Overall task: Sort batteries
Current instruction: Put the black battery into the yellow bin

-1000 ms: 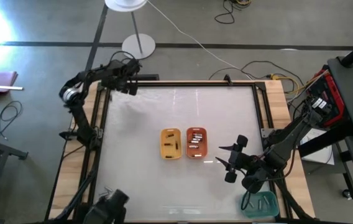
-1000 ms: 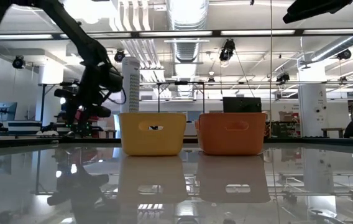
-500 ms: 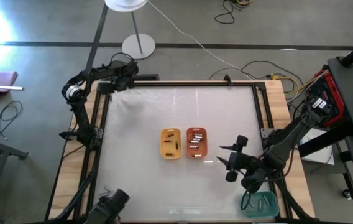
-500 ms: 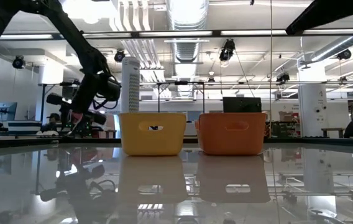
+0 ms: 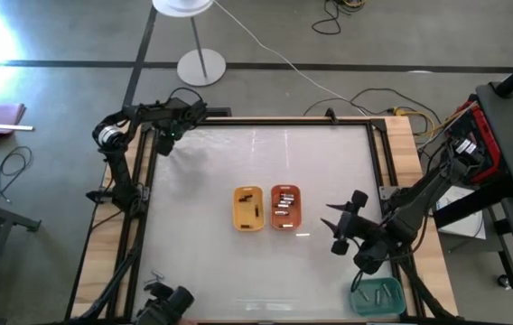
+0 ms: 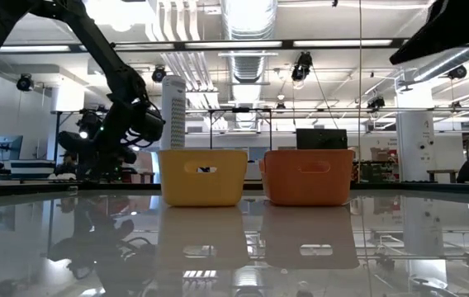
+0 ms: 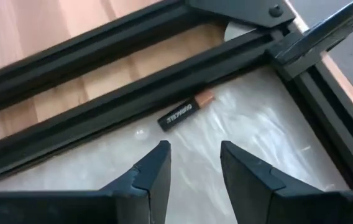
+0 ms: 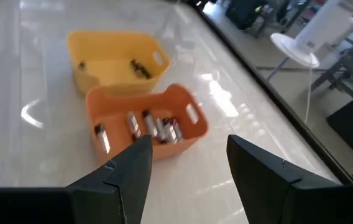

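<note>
Batteries sit in three trays: dark ones in the yellow tray (image 5: 248, 208), silvery ones in the orange tray (image 5: 284, 207) just beside it, and a few in the teal tray (image 5: 376, 296) at the desk's (image 5: 211, 171) near right corner. One black battery with a copper end (image 7: 186, 112) lies alone on the desk against the black frame (image 7: 102, 102) at the far left corner. The left claw (image 7: 193, 163) hovers just before it, fingers spread and empty. The right claw (image 8: 189, 158), also spread and empty, hangs near the orange tray.
</note>
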